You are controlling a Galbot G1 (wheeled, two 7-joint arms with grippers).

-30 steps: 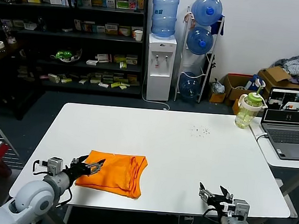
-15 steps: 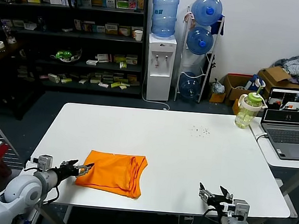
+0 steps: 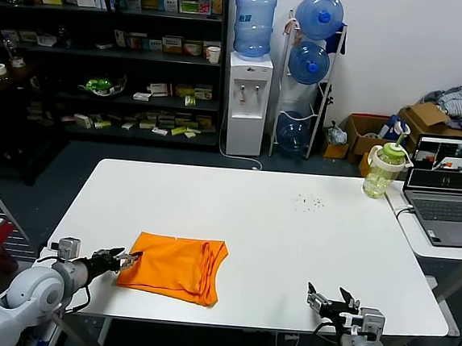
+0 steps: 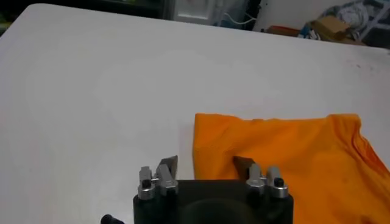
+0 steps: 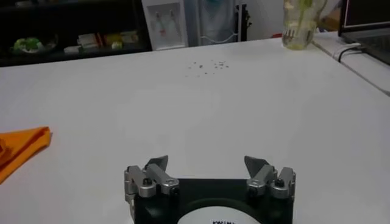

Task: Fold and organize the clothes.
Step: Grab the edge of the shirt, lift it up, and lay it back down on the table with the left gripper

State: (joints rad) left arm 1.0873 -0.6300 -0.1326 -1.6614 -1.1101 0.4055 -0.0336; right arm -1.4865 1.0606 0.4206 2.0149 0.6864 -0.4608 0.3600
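The clothes, one bright orange T-shirt (image 3: 176, 265), lie folded into a rough rectangle on the white table (image 3: 275, 225), near its front left. My left gripper (image 3: 126, 259) sits low at the shirt's left edge. In the left wrist view the left gripper (image 4: 206, 164) has its jaws apart, one fingertip over bare table and the other over the T-shirt (image 4: 286, 158), whose corner lies between them. Near the front right edge my right gripper (image 3: 329, 301) rests open and holds nothing. The right wrist view shows the right gripper (image 5: 207, 163) over bare table, with a corner of the shirt (image 5: 21, 149) far off.
A green drink bottle (image 3: 383, 170) stands at the table's far right corner beside a laptop (image 3: 452, 188) on a side table. Small dark specks (image 3: 309, 202) lie on the far middle of the table. Shelves and a water dispenser (image 3: 248, 85) stand behind.
My left gripper has drawn back leftwards from over the shirt to its left edge, and its jaws have narrowed a little. The right arm has not moved.
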